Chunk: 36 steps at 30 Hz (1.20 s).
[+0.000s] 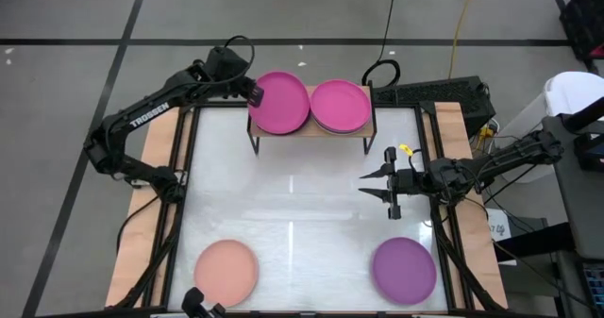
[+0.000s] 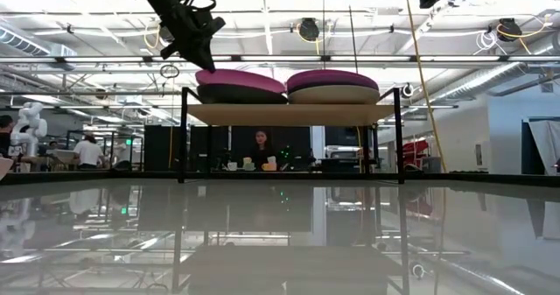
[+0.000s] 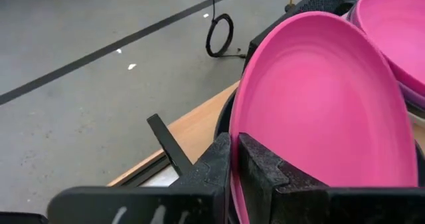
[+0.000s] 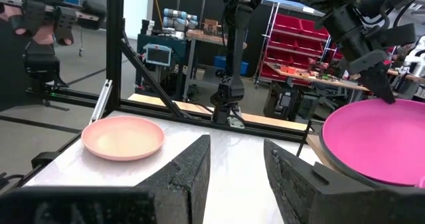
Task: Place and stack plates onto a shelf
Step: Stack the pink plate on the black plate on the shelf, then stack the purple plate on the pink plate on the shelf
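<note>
The shelf (image 1: 311, 135) stands at the table's far edge and carries two stacks. On the left stack a magenta plate (image 1: 283, 103) lies over a black plate (image 2: 236, 94). On the right stack a pink plate (image 1: 340, 106) lies over a beige plate (image 2: 337, 94). My left gripper (image 1: 257, 95) is at the left stack's left rim, shut on the magenta plate. My right gripper (image 1: 363, 186) hovers open over the table's right middle, touching nothing. A peach plate (image 1: 226, 269) and a purple plate (image 1: 404, 269) lie flat near the near edge. My left gripper pinches the magenta plate's rim (image 3: 234, 159) on its left side, one finger on the rim's inner face and one on its outer face. The fingers come slanting down from the table's far left. The plate lies on the black plate (image 3: 222, 121) beneath it.
The shelf's black legs (image 2: 183, 137) stand on the white table top (image 1: 302, 214). Wooden side rails and black frame bars (image 1: 184, 167) run along the table's left and right edges. People show far behind the table in the low view.
</note>
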Tool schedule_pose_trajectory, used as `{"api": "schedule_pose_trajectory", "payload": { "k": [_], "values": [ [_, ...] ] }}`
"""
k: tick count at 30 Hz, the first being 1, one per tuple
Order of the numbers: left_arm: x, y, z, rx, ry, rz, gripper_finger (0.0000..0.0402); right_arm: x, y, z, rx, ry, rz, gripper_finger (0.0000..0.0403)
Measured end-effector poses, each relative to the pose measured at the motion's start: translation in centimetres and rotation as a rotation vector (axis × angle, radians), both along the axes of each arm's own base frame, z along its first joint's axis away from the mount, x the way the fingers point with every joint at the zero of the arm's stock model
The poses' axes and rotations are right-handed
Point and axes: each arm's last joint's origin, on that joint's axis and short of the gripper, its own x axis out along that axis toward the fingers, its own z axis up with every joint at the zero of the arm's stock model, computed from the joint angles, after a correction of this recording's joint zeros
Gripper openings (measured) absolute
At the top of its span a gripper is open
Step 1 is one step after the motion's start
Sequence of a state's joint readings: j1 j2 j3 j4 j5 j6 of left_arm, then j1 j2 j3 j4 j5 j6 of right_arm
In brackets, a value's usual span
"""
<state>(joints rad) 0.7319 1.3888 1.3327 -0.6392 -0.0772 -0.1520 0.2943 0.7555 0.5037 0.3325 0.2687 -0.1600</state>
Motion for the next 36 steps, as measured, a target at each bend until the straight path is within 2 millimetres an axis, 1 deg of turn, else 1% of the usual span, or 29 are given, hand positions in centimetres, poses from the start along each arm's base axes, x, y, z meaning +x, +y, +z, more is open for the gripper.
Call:
{"api": "schedule_pose_trajectory", "payload": {
  "k": [3,10,13,15,18,21,23,25,27,30,34,36],
  "values": [
    [0.0,0.0,0.0,-0.003,-0.003,-0.006,0.0046,0.0,0.0,0.0,0.011,0.000,0.000,0.0125],
    [0.0,0.0,0.0,-0.003,-0.003,-0.006,0.0136,0.0,0.0,0.0,0.014,0.000,0.000,0.0125],
    [-0.2,-0.2,0.3,0.018,0.004,-0.024,0.0156,0.0,0.0,0.0,0.015,0.000,0.000,0.0125],
    [-0.8,-0.7,1.2,0.050,-0.018,-0.032,0.0160,0.0,0.0,0.1,0.023,-0.005,0.000,0.0125],
    [-2.1,-2.2,3.2,0.114,-0.074,-0.071,0.0161,0.0,0.0,0.3,0.019,-0.002,0.005,0.0125],
    [-3.3,-4.4,5.3,0.176,-0.148,-0.139,0.0161,0.1,0.0,1.0,0.008,0.029,0.006,0.0125],
    [-4.1,-6.2,6.1,0.221,-0.196,-0.184,0.0161,0.1,0.0,1.7,0.003,0.061,0.006,0.0125],
    [-4.8,-7.8,6.5,0.248,-0.235,-0.228,0.0161,0.1,0.1,2.4,0.002,0.103,0.006,0.0125],
    [-5.5,-9.3,6.2,0.256,-0.262,-0.266,0.0161,0.3,0.1,2.9,-0.001,0.151,0.006,0.0125],
    [-6.0,-11.4,5.2,0.260,-0.340,-0.322,0.0161,0.7,0.3,3.2,-0.024,0.270,0.033,0.0125],
    [-6.0,-13.5,2.6,0.262,-0.468,-0.409,0.0161,1.8,0.8,2.7,0.007,0.498,0.059,0.0125],
    [-5.8,-14.5,1.3,0.272,-0.548,-0.455,0.0161,2.3,1.1,1.9,0.044,0.625,0.083,0.0125]
  ]
}}
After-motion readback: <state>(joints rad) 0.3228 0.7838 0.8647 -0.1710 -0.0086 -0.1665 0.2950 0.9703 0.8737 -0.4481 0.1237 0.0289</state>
